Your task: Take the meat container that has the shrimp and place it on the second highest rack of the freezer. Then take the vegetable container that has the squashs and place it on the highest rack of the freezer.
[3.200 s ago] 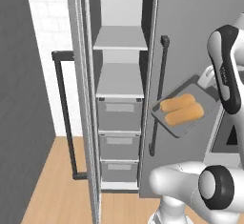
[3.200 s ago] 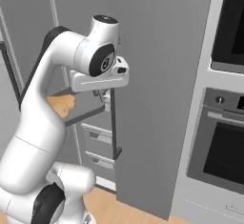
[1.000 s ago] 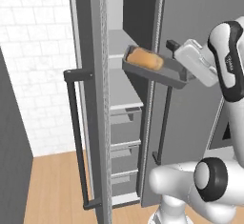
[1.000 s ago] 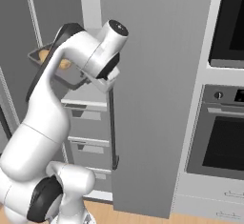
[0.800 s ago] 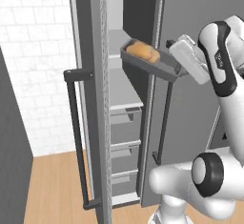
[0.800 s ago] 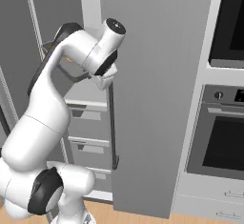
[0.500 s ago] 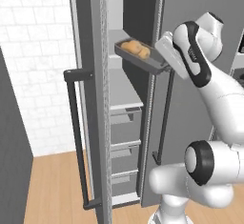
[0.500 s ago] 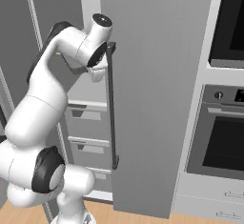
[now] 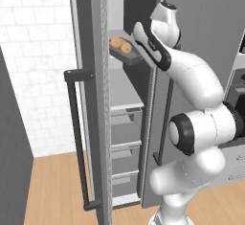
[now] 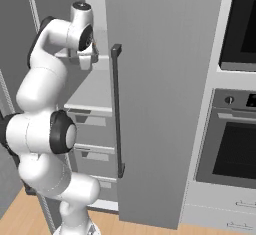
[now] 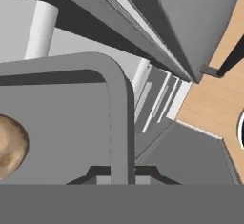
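A white robot arm reaches up into an open freezer (image 9: 125, 123), a tall grey cabinet with pale shelves above and grey drawers below. Its hand (image 11: 120, 173) is clenched on the rim of the vegetable container (image 9: 125, 52), a shallow dark-grey tray. The tray hangs level in the doorway at the front edge of the upper shelves, just above a pale shelf board, its far end inside the freezer and its near end out towards the arm. Two tan squashes (image 9: 119, 45) lie side by side in the tray's far half.

From the camera on the hand, the two dark fingertips pinch the raised rim near the middle of the tray's short end, and one squash (image 11: 12, 147) shows at the left.

The tray looks stiff and smooth, likely hard plastic or metal, so it should keep its shape. The thin rim is the natural place to hold, though a grip at one end makes the tray inclined to droop or twist. The squashes look firm, round and fairly heavy, and would probably roll if the tray tilts.
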